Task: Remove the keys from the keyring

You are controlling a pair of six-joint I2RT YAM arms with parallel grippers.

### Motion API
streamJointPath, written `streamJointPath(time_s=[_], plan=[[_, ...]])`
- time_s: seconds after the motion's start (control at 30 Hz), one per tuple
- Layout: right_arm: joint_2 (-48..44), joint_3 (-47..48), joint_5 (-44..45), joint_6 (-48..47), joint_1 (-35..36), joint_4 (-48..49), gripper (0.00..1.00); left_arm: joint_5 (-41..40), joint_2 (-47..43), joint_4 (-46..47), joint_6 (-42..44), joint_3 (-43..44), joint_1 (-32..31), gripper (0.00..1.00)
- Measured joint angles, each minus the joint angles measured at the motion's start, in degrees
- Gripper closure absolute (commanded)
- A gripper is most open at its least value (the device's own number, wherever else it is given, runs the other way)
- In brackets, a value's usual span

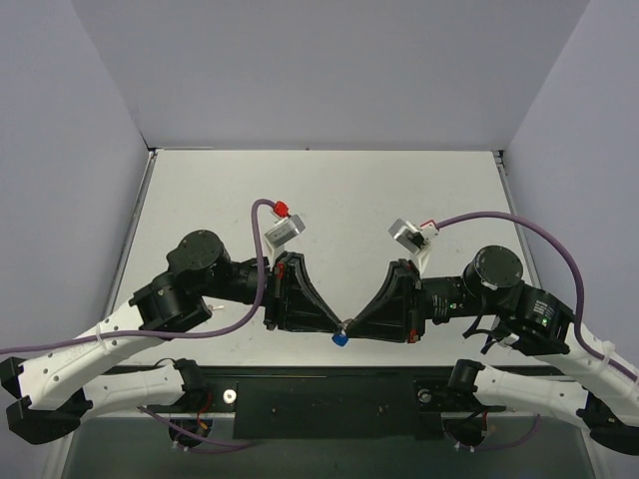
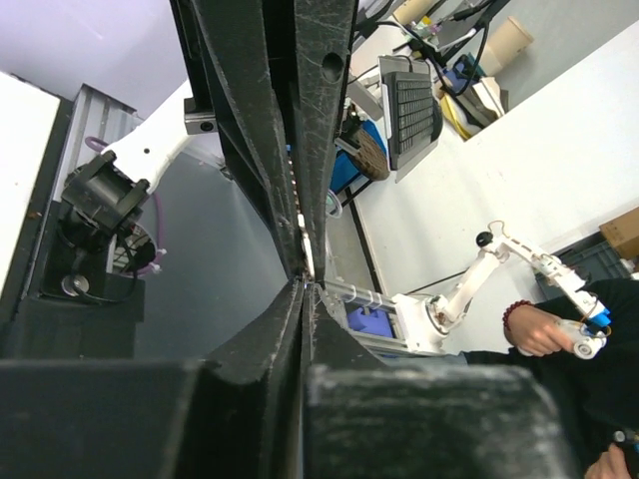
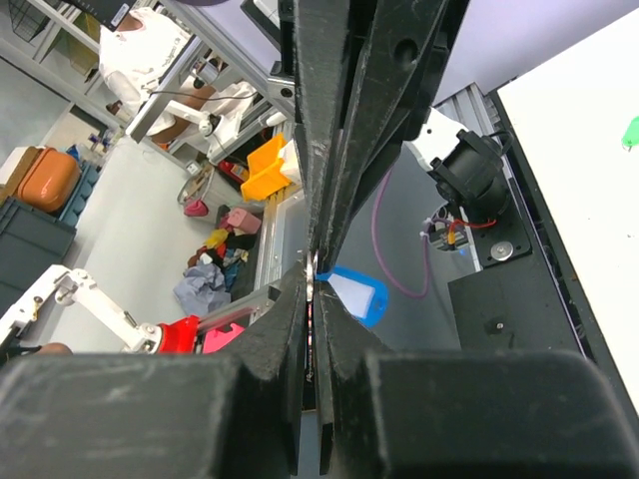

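My two grippers meet tip to tip above the table's near edge. The right gripper (image 1: 350, 323) (image 3: 314, 277) is shut on a thin flat silver piece, the key (image 3: 313, 265), seen edge-on between its fingertips. The keyring's blue oval tag (image 3: 357, 294) hangs just past those tips, and it shows in the top view (image 1: 339, 339) below the meeting point. The left gripper (image 1: 335, 322) (image 2: 304, 289) has its jaws pressed together, pinching something very thin at the tip, apparently the keyring's metal ring. The ring itself is too small to make out.
The white table (image 1: 329, 190) stretches away behind the grippers, with grey walls on three sides. A green tag (image 3: 629, 132) lies on the table at the right wrist view's edge. The black base plate (image 1: 319, 399) runs under the grippers.
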Motion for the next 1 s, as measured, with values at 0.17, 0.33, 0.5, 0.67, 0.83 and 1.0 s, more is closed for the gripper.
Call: streamJointPath(time_s=[0.17, 0.33, 0.5, 0.67, 0.83, 1.0], plan=[[-0.20, -0.20, -0.02, -0.17, 0.13, -0.48, 1.00, -0.33, 0.68, 0.33, 0.13, -0.24, -0.96, 1.00], [-0.46, -0.31, -0.07, -0.11, 0.37, -0.50, 0.81, -1.31, 0.70, 0.35, 0.22, -0.24, -1.90, 1.00], [-0.98, -0.33, 0.79, 0.26, 0.35, 0.13, 0.59, -1.75, 0.83, 0.31, 0.35, -0.24, -2.40, 1.00], [-1.70, -0.39, 1.31, 0.31, 0.35, 0.44, 0.58, -2.08, 0.85, 0.31, 0.37, -0.24, -2.49, 1.00], [-2.32, -0.42, 1.90, 0.28, 0.35, 0.46, 0.63, -2.56, 0.85, 0.33, 0.35, -0.24, -2.54, 1.00], [-2.62, -0.44, 2.32, 0.31, 0.35, 0.46, 0.67, -2.91, 0.85, 0.33, 0.35, -0.24, -2.54, 1.00]])
